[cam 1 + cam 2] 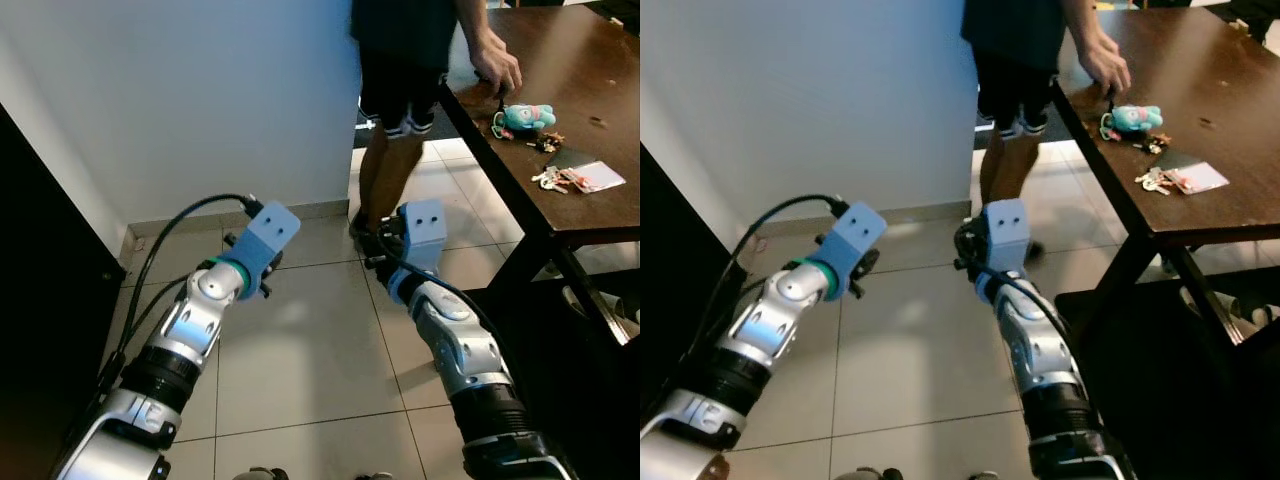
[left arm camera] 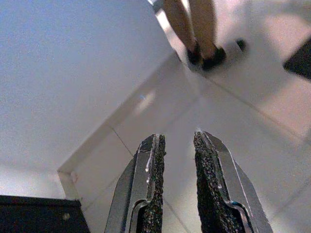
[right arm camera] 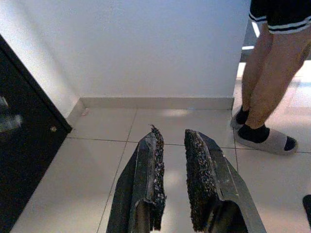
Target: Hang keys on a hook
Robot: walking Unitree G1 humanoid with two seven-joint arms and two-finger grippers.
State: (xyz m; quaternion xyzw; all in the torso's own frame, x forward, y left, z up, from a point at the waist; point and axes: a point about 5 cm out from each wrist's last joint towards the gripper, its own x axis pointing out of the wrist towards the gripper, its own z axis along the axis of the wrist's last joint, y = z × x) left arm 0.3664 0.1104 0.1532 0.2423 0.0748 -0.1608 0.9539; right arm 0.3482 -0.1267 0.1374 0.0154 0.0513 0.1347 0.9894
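Small metal key bunch with pink tag (image 1: 556, 179) lies on dark wooden table (image 1: 590, 90), well apart from left gripper (image 2: 177, 187) and right gripper (image 3: 172, 182); both slightly parted, empty, over pale floor tiles. Risk: person (image 1: 405, 60) beside table is near the keys, collision possible. No hook visible.

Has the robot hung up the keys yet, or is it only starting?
Only starting. Nothing looks done: the keys lie on the brown table, near a person's hand. Nothing is in hand either: the left claw and right claw are slightly open and empty above the tiled floor. Left: reaching the table, grabbing the keys, finding a hook.
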